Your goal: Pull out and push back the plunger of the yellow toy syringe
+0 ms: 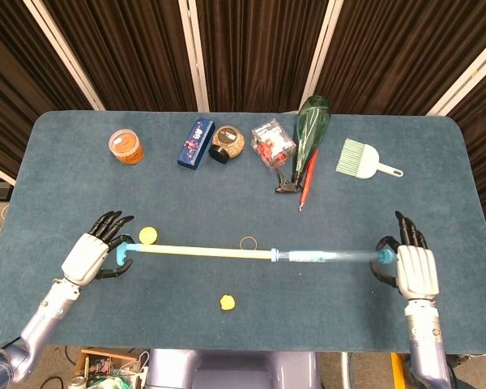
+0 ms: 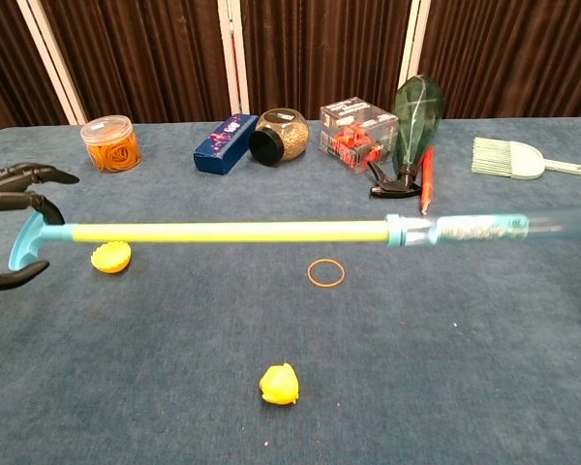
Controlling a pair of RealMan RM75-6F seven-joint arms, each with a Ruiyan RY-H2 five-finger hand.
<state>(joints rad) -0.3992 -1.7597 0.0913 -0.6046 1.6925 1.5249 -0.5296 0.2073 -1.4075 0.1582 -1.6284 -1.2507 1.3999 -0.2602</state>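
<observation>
The toy syringe stretches across the near half of the table, held off the surface between both hands. Its yellow plunger rod (image 1: 202, 251) (image 2: 223, 232) is drawn far out of the clear barrel (image 1: 328, 257) (image 2: 474, 229), which looks blurred. My left hand (image 1: 91, 257) (image 2: 10, 194) grips the teal plunger handle (image 1: 123, 251) (image 2: 27, 240) at the left end. My right hand (image 1: 411, 271) holds the barrel's far right end, its fingers curled around it. The chest view does not show the right hand.
Along the back stand an orange jar (image 1: 125, 146), blue box (image 1: 196, 143), brown jar (image 1: 227, 143), clear box (image 1: 273, 143), green bottle (image 1: 312, 130), red pen (image 1: 308, 182) and brush (image 1: 364, 160). A yellow cap (image 2: 110, 257), rubber band (image 2: 326, 272) and yellow lump (image 2: 279, 384) lie under and near the syringe.
</observation>
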